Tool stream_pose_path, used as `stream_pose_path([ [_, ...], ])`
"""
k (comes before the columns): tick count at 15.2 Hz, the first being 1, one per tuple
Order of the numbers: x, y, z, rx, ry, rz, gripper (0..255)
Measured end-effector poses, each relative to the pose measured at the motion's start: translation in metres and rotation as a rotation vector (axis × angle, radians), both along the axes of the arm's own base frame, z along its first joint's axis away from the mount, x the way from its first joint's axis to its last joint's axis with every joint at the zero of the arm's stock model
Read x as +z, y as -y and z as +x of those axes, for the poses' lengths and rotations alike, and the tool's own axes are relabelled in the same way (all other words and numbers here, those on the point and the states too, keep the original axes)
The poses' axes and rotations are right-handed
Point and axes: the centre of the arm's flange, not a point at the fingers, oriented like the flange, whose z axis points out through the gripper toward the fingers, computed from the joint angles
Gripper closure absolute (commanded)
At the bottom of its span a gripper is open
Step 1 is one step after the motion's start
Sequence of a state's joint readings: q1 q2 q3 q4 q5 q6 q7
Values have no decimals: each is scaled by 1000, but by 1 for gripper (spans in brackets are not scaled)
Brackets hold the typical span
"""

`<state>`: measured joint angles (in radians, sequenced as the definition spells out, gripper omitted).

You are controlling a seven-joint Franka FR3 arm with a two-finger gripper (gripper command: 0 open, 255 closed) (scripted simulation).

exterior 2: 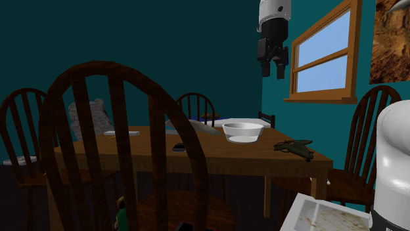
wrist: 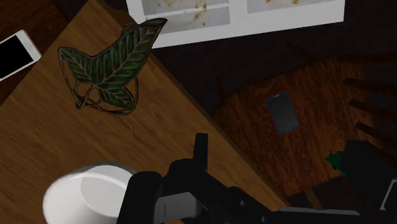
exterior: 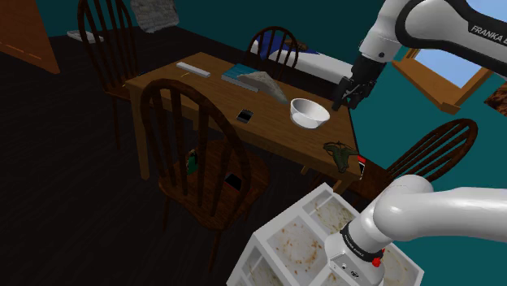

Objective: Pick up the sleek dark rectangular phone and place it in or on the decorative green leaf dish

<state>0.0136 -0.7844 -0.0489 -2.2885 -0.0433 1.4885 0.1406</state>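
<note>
Table [exterior: 276, 136]: brown wood, well below the pincer, spreading out under it.
Stand [exterior: 299, 244]: white box, lower than the pincer and nearer the shoulder camera.
Chair [exterior: 197, 154]: dark wood, pulled up to the table's near side, below the pincer and far to the shoulder view's left.
Gripper [exterior 2: 273, 69]: released, fingers apart with nothing between them, hanging high over the table's end.
Bowl [exterior: 309, 112]: white, on the table almost straight under the pincer.
Leaf dish [wrist: 107, 71]: green, veined, dark-rimmed, on the table corner below the pincer, toward the stand.
Phone [exterior: 244, 115]: dark, flat on the table, apart from the bowl on the side away from the pincer.
Second phone [wrist: 282, 112]: dark, on the chair seat.
</note>
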Motion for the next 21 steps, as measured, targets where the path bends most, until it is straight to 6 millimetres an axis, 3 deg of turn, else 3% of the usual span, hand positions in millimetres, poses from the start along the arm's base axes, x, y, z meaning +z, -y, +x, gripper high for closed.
stream_pose_path([
  [2,-3,-2,4,-9,0,-1,0],
  [5,-19,-13,30,-56,0,-6,0],
  [12,-67,-40,104,-186,3,-18,0],
  [21,-130,-52,207,-357,8,-34,0],
])
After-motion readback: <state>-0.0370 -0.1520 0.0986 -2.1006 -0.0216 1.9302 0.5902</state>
